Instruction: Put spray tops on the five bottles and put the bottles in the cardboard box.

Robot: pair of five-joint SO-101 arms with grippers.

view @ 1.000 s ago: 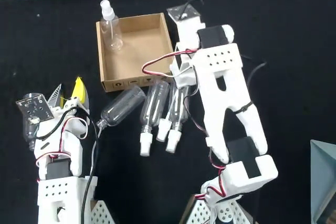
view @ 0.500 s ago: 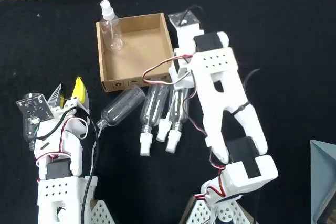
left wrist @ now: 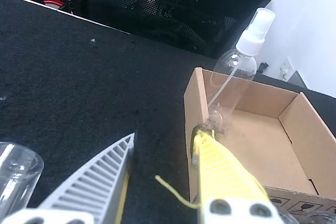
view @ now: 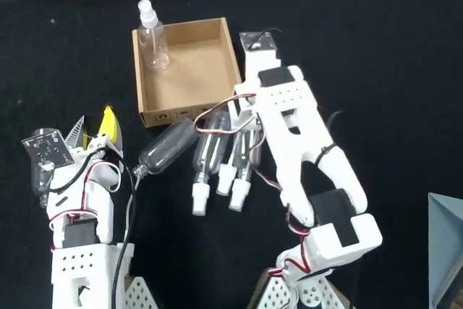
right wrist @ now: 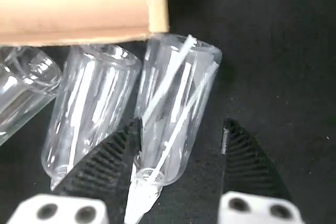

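Clear bottle (right wrist: 178,87) between the spread tips of the released right pincer (right wrist: 182,127).

Black cloth-covered table (view: 405,48); probably mesh chair back (left wrist: 173,3) beyond; white wall (left wrist: 315,19) behind

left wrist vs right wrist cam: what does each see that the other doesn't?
Left wrist view, not the right: the left gripper, open; inside the cardboard box, a spray-topped bottle standing upright in a corner; the base of a capless bottle.
Right wrist view, not the left: the right gripper, open, astride a lying bottle with its spray top on; a neighbouring bottle and a third bottle lying alongside.
Both: the cardboard box and the black table.
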